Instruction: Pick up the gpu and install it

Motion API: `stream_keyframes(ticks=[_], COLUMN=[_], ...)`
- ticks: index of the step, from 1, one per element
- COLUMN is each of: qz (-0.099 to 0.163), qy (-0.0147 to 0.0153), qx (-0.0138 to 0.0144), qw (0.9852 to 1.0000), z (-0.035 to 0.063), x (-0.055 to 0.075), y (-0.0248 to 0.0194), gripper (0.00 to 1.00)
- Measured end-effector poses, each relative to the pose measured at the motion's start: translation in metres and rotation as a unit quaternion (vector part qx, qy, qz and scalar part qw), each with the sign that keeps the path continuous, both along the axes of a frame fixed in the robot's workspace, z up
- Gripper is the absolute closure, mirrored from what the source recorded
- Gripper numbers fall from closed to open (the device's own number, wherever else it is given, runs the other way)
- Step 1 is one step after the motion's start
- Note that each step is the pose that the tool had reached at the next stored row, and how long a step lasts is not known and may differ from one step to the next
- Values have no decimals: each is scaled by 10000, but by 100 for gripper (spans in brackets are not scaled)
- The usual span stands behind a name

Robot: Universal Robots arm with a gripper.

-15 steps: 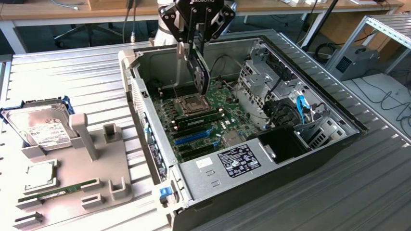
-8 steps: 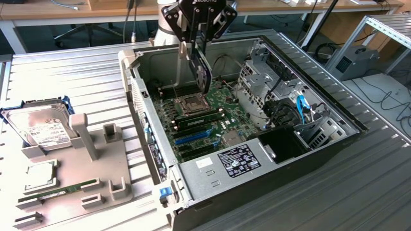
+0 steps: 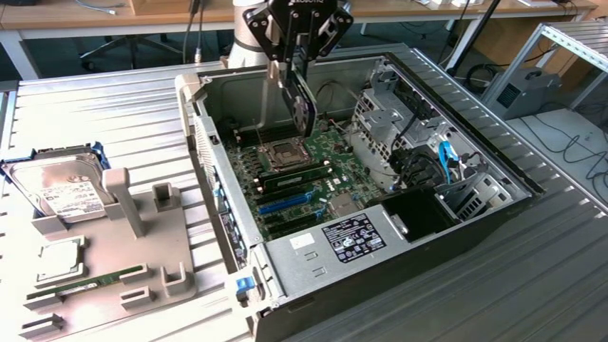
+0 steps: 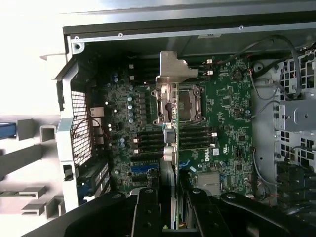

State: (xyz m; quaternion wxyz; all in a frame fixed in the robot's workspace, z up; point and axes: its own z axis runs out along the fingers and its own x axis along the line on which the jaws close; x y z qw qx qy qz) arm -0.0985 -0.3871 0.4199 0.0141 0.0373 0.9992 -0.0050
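My gripper [image 3: 290, 65] hangs above the open computer case [image 3: 446, 135], shut on the gpu [image 3: 303, 107]. The gpu is a slim dark card held on edge and pointing down toward the motherboard [image 3: 328, 167], clear of it. In the wrist view the gpu [image 4: 169, 128] shows edge-on between my two black fingers [image 4: 147, 207], and its silvery end bracket [image 4: 175, 66] sits at the far end, over the processor socket [image 4: 185, 106]. The blue expansion slots [image 3: 285, 203] lie lower on the board, toward the case's near end.
A grey fixture [image 3: 124, 249] at the exterior view's left carries a silver hard drive in a blue frame [image 3: 57, 187], a processor chip [image 3: 62, 260] and a green memory stick [image 3: 81, 285]. Inside the case are memory sticks [image 3: 296, 177], a drive cage [image 3: 385, 121], cables and a power supply [image 3: 352, 239].
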Motion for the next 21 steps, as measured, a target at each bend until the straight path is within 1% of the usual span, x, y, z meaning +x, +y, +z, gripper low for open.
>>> stream_keyframes(ticks=[11, 13, 15, 21], qz=[0, 1, 2, 1], qy=[0, 1, 0, 0], qx=[-18, -24, -28, -34], qw=[10000, 10000, 10000, 10000], z=[-17, -23, -28, -47], x=[70, 96, 113, 143], y=[43, 66, 78, 78], gripper=[74, 74, 74, 74])
